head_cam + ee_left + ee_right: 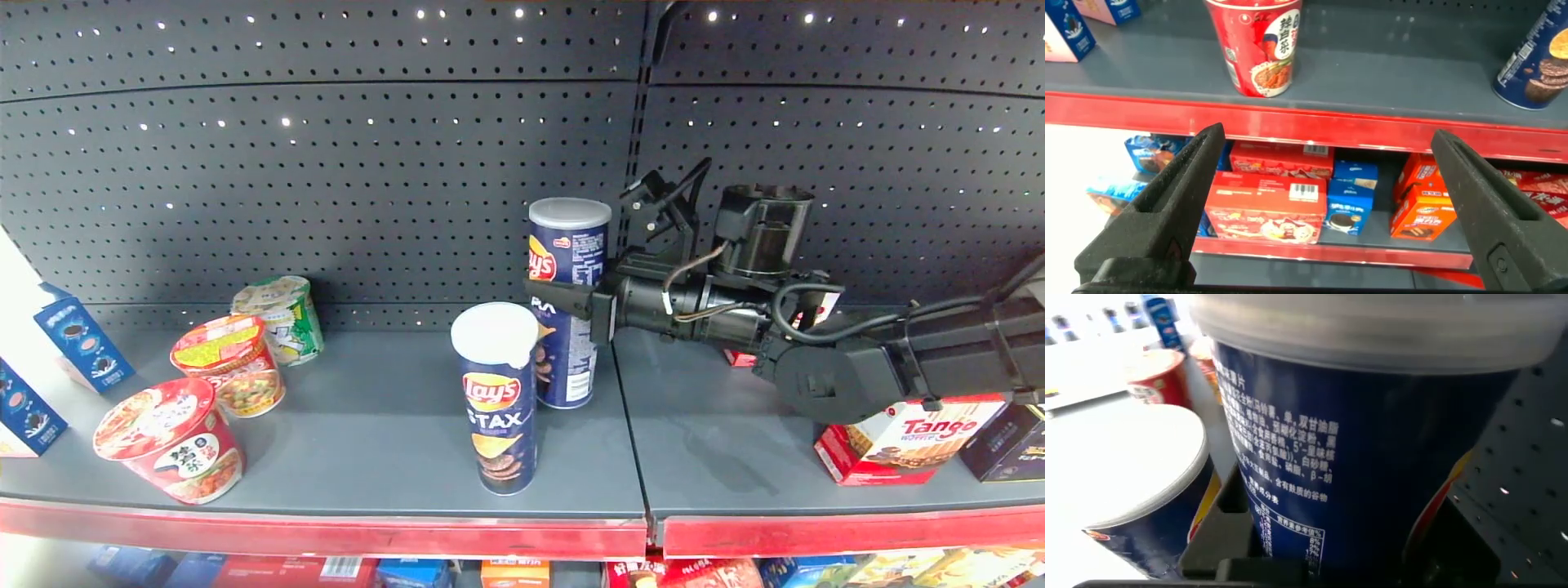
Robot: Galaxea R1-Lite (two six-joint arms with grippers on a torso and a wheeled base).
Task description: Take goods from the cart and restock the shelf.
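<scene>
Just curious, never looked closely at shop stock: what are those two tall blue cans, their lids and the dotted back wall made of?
Front can and rear can: likely cardboard tubes under a glossy printed wrap, judging by sheen and print. Lids: whitish translucent plastic, it seems, matte. Back wall: probably dark painted sheet metal; regular punched holes let light through.

Logo on chip can (570,245); barcode on red box (1266,208); characters on cup (1259,45).

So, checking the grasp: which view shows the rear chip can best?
Head view: the rear chip can stands whole, upright, right gripper around its middle. Right wrist view: its side, close up. Left wrist view: unclear.
</scene>
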